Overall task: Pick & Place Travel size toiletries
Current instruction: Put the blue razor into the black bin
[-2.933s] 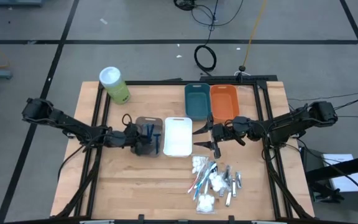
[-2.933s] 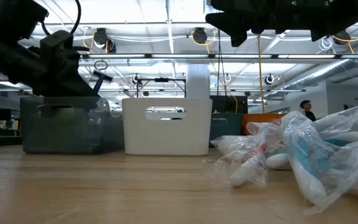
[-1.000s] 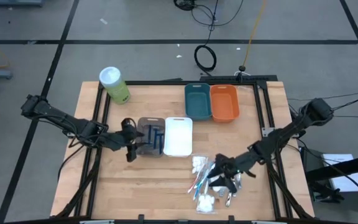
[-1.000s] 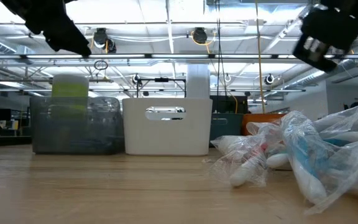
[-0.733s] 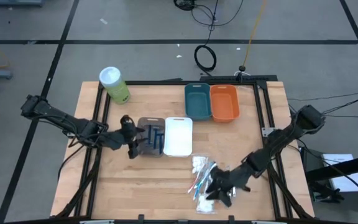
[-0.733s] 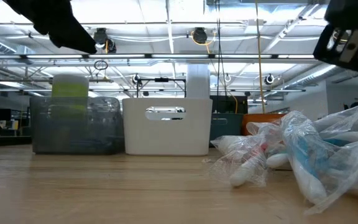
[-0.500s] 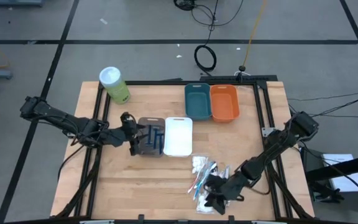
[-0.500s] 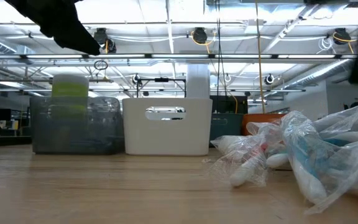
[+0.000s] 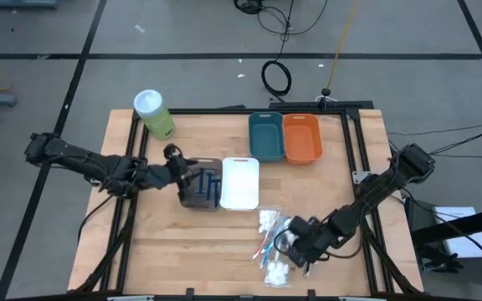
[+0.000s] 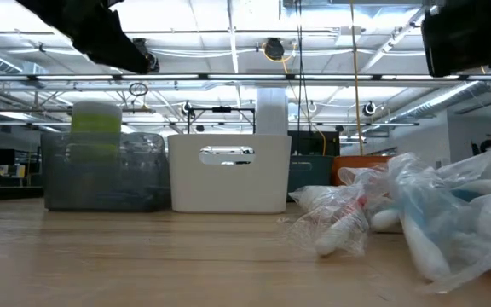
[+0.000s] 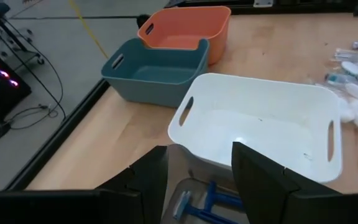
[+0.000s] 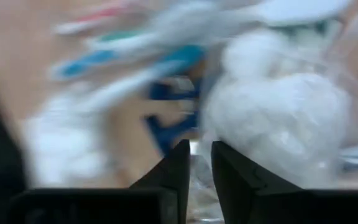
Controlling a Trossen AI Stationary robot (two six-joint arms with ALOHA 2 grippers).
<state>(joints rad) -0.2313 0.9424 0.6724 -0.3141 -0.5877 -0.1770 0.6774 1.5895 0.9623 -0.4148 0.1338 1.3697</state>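
Your right end effector (image 9: 294, 243) sits low in the toiletries pile (image 9: 284, 244) at the near right of the surface (image 9: 174, 251), close to the near edge and to the black frame rail on that side. In the right wrist view its fingers (image 12: 173, 169) stand narrowly apart with clear wrap and white packets between and just beyond them; you cannot tell whether anything is gripped.

Your left end effector (image 9: 174, 158) hangs at the far-left corner of the brown bin (image 9: 201, 184). Its fingers (image 11: 263, 177) are parted with nothing between them. Dark blue razors (image 9: 207, 182) lie inside that bin.

Open room: bare wood runs along the whole near-left of the surface, and the pile reaches right up to the white bin's near-right corner. The white bin touches the brown one. The teal bin (image 9: 266, 135) and orange bin (image 9: 302, 138) stand side by side against the far edge. The green canister (image 9: 154, 114) stands at the far-left corner, just inside the frame rail.

Against half a second ago:
- right end effector has pulled back a little from the near edge, further up into the pile
- its fingers have drawn much closer together over the last second
- left end effector has shifted slightly toward the far edge, with its opening unchanged
- in the low view the wrapped heap (image 10: 450, 213) has changed shape on the right
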